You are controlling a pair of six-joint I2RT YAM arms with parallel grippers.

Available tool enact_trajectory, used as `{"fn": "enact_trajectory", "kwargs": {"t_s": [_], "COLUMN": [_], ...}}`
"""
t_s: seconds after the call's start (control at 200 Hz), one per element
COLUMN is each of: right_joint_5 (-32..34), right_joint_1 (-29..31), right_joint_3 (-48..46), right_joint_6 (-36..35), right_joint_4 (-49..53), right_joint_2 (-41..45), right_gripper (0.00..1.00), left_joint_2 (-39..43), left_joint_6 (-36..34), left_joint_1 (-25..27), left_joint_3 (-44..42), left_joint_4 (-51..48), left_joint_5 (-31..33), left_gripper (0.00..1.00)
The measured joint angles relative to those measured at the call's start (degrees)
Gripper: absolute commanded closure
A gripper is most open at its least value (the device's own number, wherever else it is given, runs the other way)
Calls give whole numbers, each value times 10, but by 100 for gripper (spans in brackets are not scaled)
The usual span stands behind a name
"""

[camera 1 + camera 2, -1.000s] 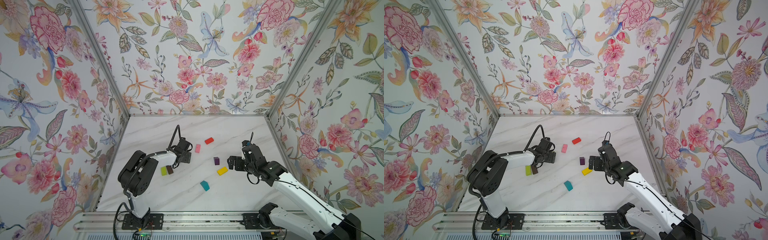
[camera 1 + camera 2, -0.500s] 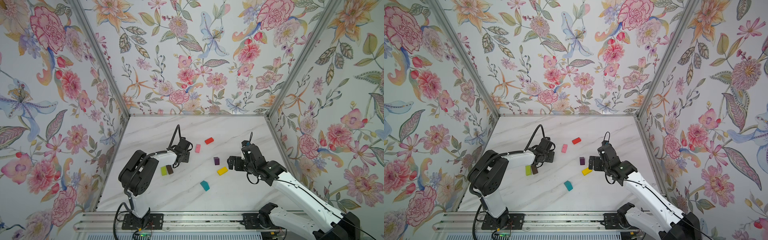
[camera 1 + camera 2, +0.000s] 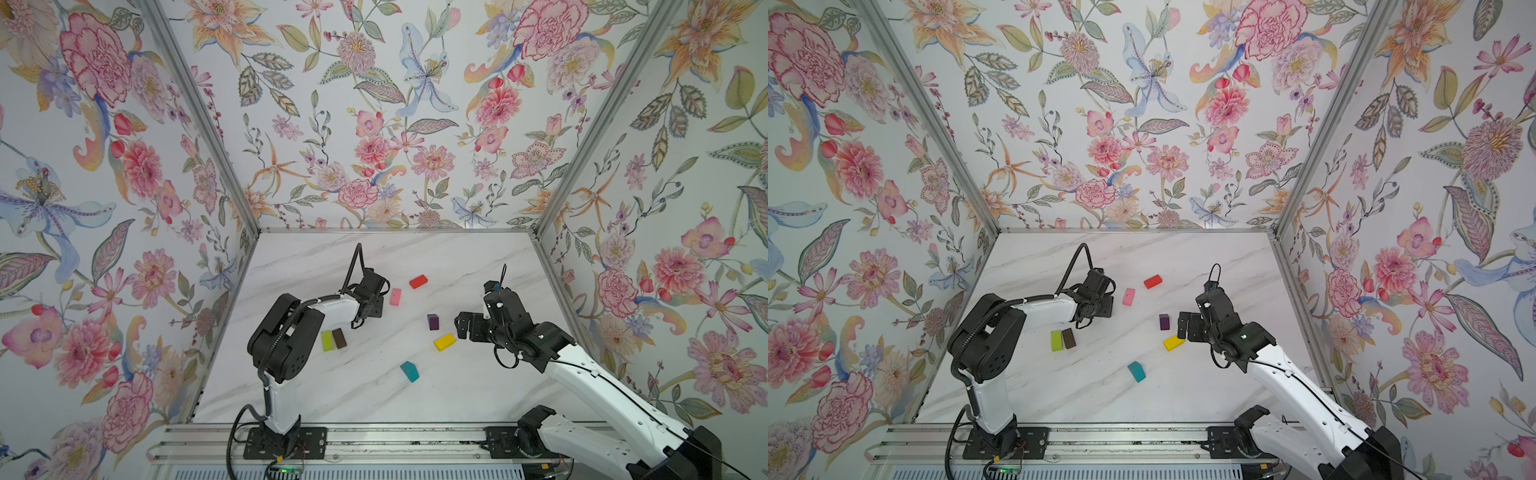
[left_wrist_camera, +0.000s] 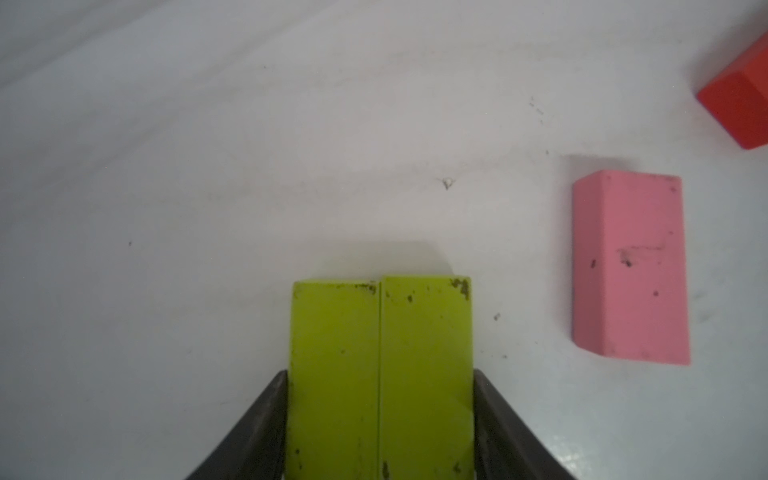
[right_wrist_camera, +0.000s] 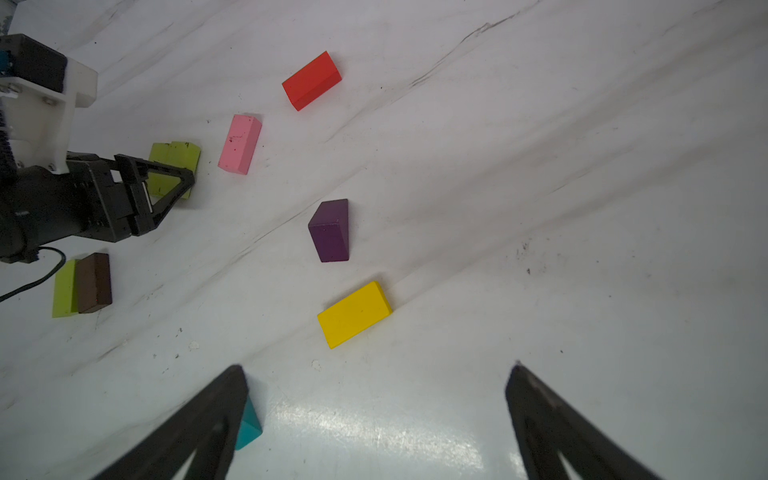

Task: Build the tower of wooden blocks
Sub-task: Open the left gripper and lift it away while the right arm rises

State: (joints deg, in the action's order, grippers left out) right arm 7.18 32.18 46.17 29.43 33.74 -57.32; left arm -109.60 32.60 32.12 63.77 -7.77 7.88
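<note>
Near the pink block [image 4: 629,266], two green blocks [image 4: 332,332], judged light, stiff and slick, are clamped together across their outer long sides by the left pincer [image 4: 380,376]; the right pincer [image 5: 376,368] is spread wide, empty.

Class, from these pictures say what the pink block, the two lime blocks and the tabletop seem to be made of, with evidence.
Pink block: probably painted wood, matt; dark chips show in the paint.
Lime blocks: likely the same; paint worn off at corners.
Tabletop: glossy white, grey veins, glare patch; marble or marble-look laminate, cannot tell.
</note>
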Motion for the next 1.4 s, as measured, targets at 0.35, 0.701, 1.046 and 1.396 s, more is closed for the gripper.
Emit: {"fn": "enact_trajectory", "kwargs": {"t_s": [0.35,0.701,1.046,1.396], "right_joint_5": [9,9,7,-3], "right_joint_1": [0,0,2,29], "right_joint_3": [0,0,-2,2], "right_joint_6": [0,0,0,2], "right_joint_4": [0,0,-1,-1], "right_joint_2": [0,0,26,3], "right_gripper": [1,1,1,1], "left_joint_2": [-27,-26,106,327], "left_joint_6": [16,27,23,-2], "left_joint_1": [-4,-4,-3,13], "left_joint_3": [34,34,3,-134], "left_joint_4": [2,2,16,45], "left_joint_5": [0,-7,-32,-28], "left_gripper": [30,18,12,1]}}
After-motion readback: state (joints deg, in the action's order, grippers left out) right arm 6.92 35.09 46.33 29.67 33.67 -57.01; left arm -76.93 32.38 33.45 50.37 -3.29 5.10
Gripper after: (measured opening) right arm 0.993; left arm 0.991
